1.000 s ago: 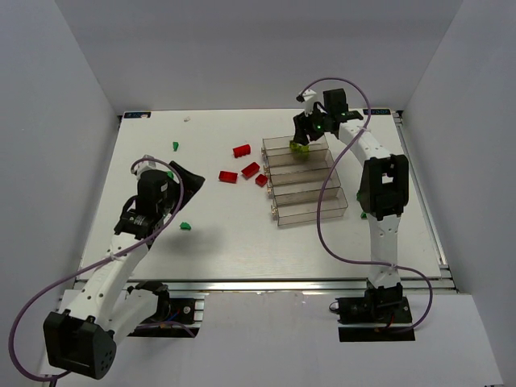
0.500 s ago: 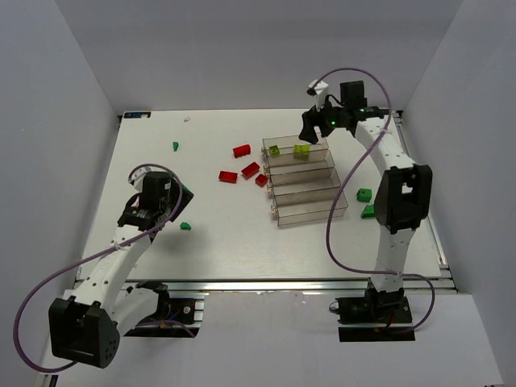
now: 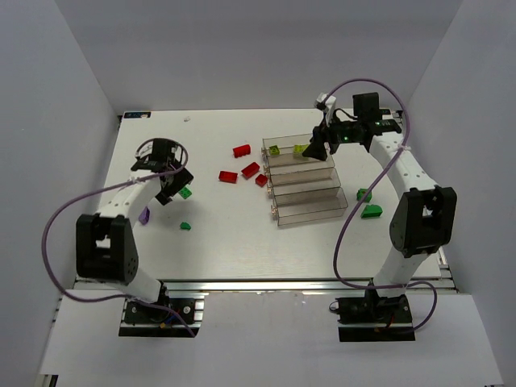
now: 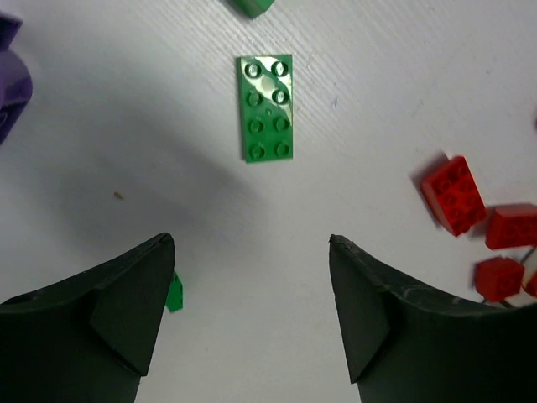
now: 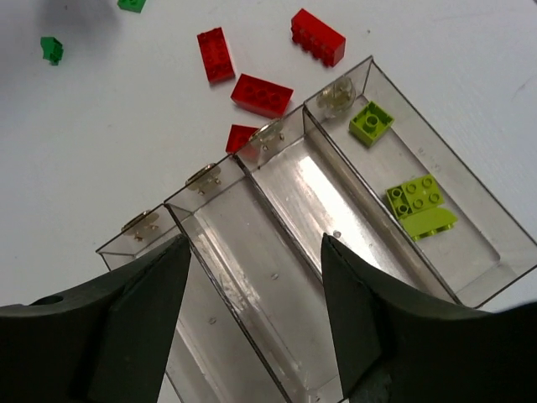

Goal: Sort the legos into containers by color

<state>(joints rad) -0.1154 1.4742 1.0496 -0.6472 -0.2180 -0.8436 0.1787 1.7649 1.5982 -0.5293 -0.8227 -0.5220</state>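
Four clear trays stand side by side right of centre. The far tray holds yellow-green bricks, which also show in the right wrist view; the other trays look empty. My right gripper is open and empty above the trays, as its wrist view shows. My left gripper is open and empty just short of a flat green brick, seen from above too. Several red bricks lie left of the trays. A purple brick lies near the left arm.
A small green brick lies below the left gripper. Two green bricks lie right of the trays beside the right arm. White walls enclose the table on three sides.
My right gripper let go of a yellow-green brick in the far tray and drew back upward, open. My left arm turned and came down, uncovering the green and purple bricks.
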